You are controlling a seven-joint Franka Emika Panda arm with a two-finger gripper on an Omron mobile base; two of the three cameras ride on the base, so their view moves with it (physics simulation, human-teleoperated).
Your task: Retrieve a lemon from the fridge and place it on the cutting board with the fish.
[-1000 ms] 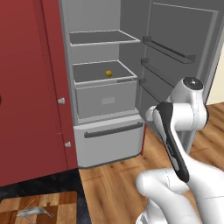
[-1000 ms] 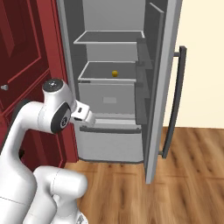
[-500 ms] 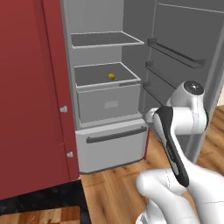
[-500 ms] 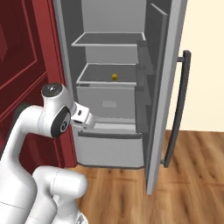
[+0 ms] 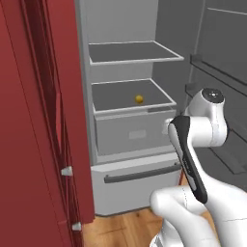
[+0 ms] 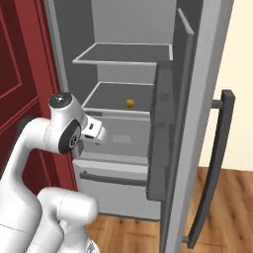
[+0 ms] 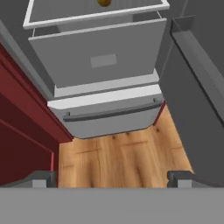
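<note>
The fridge stands open in front of me. The lemon lies on the grey shelf above the drawer, toward the front, and also shows in the right base view and at the top edge of the hand view. My gripper is open with nothing between its fingertips; it is held in front of the fridge, below the lemon's shelf and well short of the lemon, looking down at the drawers and the floor. The cutting board and the fish are out of view.
Dark red cabinets close off the left side. The open fridge door with its long bar handle stands on the right. A lower drawer with a bar handle sits above the wooden floor.
The whole picture has closed in on the fridge, so the base has driven nearer. The lemon has not moved on its shelf. The gripper stays open.
</note>
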